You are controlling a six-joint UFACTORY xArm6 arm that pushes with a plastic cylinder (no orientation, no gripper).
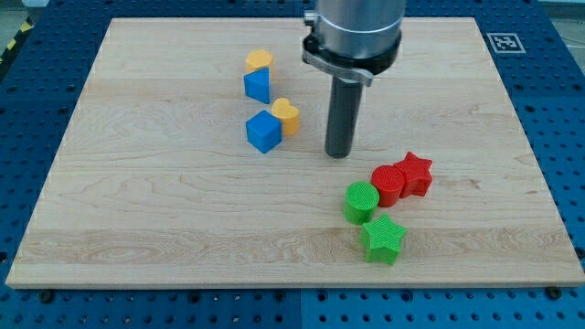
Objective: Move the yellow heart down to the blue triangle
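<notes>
Looking at the board (pixel 137 210), I see my tip (pixel 340 153) near the middle, and it touches no block. It is only a plain rod, with no hand to open or shut, so it holds nothing. The yellow heart (pixel 286 116) is just to the left of my tip and a little higher in the frame, with a small gap between them. The heart leans against the blue cube (pixel 264 131) on its lower left. The blue triangle (pixel 258 85) is up and to the left of the heart, right under the yellow pentagon (pixel 259 61). I think the push has to go toward the upper left, so my tip must first get to the heart's lower right side. I count two yellow blocks and two blue blocks. In the lower right are a red cylinder (pixel 388 183), a red star (pixel 416 172), a green cylinder (pixel 361 201) and a green star (pixel 383 239). That makes eight blocks.
</notes>
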